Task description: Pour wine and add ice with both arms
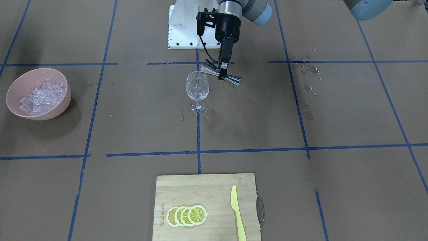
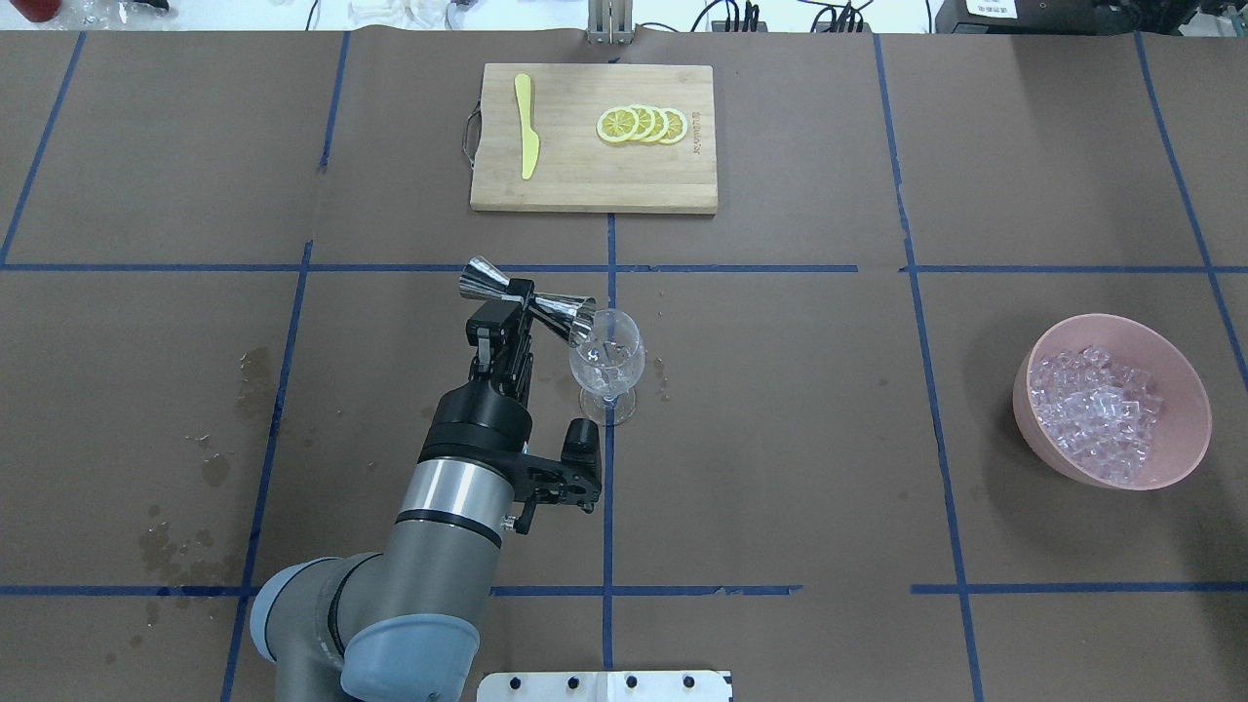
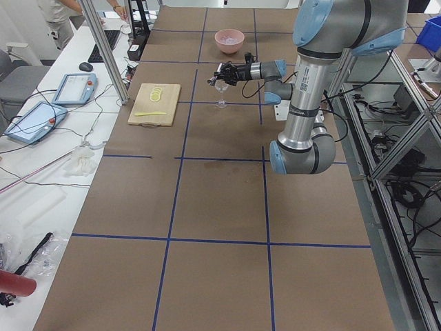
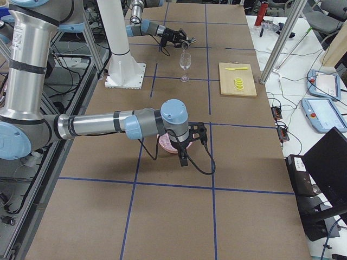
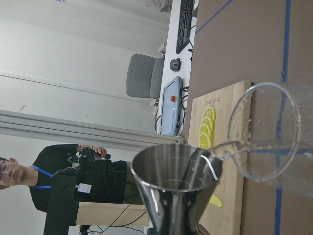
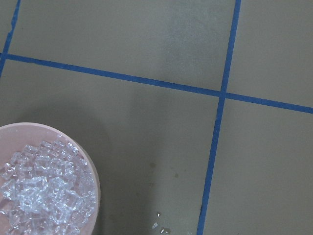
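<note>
The left arm (image 2: pixel 439 526) reaches out over the middle of the worktop (image 1: pixel 334 134). Its pincer (image 1: pixel 223 68) is clamped on the narrow waist of a steel jigger (image 1: pixel 234 81), which is tipped so that one cup hangs over the rim of the glass (image 1: pixel 197 88). The glass stands upright on a blue tape line. In the left wrist view a thin clear thread of wine (image 5: pixel 230 148) runs from the jigger's lip into the glass. How much has gathered in the bowl of the glass cannot be told.

The ice (image 1: pixel 41 96) lies heaped in a pink bowl (image 1: pixel 23 80), well apart from the glass, out on the robot's right side. The right arm (image 4: pixel 97 124) shows clearly only in the right side view, where its pincer (image 4: pixel 183 161) points down near the bowl. Whether its fingers are apart or together cannot be told. The right wrist view shows the bowl and ice at its lower left corner.

At the worktop's far edge from the robot lies a wooden board (image 1: pixel 200 187). On it are four overlapping lemon slices (image 1: pixel 186 216) and a yellow knife (image 1: pixel 238 214), which lie apart from each other. Wet spots (image 1: pixel 307 87) mark the paper on the robot's left side, and a few droplets lie by the glass's foot.
</note>
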Robot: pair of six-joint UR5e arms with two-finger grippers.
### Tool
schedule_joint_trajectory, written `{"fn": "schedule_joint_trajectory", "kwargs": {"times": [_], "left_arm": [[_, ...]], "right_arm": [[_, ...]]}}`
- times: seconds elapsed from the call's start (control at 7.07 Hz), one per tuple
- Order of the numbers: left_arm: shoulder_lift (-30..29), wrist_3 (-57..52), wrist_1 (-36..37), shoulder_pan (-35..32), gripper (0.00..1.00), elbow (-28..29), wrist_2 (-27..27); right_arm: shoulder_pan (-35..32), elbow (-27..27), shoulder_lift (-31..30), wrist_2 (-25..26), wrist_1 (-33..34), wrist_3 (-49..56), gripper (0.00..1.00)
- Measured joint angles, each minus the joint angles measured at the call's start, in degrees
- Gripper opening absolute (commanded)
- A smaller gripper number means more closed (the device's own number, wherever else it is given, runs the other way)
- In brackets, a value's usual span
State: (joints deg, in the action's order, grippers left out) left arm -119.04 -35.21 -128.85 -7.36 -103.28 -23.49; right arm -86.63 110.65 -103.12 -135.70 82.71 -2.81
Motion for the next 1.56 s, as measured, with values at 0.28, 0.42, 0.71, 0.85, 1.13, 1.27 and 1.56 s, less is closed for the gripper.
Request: {"fn": "schedule_joint_trajectory", "kwargs": {"times": [0.28,0.42,0.71,0.85,1.13,1.27,1.56], "left_arm": [[-1.1,-9.1,-0.2,0.1,0.00,0.1,1.6],[-1.4,-11.9,-0.3,0.2,0.00,0.2,2.2],[-1.6,-13.1,-2.9,0.3,0.00,-0.1,2.6],[-1.6,-13.0,-8.0,0.3,0.00,0.1,2.7],[-0.5,-8.3,-19.6,0.1,0.00,0.4,2.4],[0.6,-5.3,-22.0,-0.1,0.00,0.5,2.0],[3.1,-1.6,-26.3,-0.4,0.00,0.1,1.2]], "right_arm": [[0.0,0.0,-0.1,0.0,0.0,0.0,1.00],[0.0,-0.1,-0.1,0.0,0.0,0.0,1.00],[0.0,-0.1,-0.1,0.0,0.0,0.0,1.00],[0.0,-0.1,-0.2,0.0,0.0,0.0,1.00],[0.0,0.0,-0.2,0.0,0.0,0.0,1.00],[0.0,0.0,-0.2,0.0,0.0,-0.1,1.00],[0.0,0.1,-0.2,-0.1,0.0,-0.2,1.00]]}}
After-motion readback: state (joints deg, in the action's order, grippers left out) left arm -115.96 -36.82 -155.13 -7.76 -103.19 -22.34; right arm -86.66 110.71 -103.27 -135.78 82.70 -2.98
